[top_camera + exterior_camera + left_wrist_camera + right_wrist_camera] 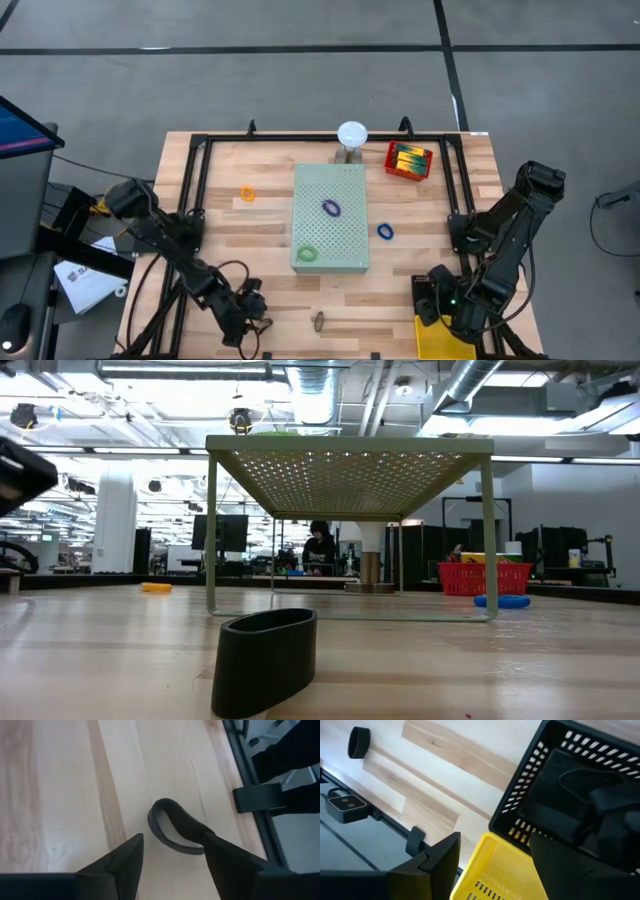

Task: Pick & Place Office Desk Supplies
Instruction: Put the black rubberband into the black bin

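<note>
My left gripper (172,857), fingers parted and empty, hovers over the black band loop (176,831) on the table's near edge (touching neither finger); next, descend and close squarely.

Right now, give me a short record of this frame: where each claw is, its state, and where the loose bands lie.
left claw: near table edge, open, over the black band, not gripping
black band: upright on the wood
right claw: open, empty, above the black basket and yellow basket
perforated board: table centre, carries the purple band and green band
orange band: on the wood, left of board
blue band: on the wood, right of board
red basket: far side
</note>
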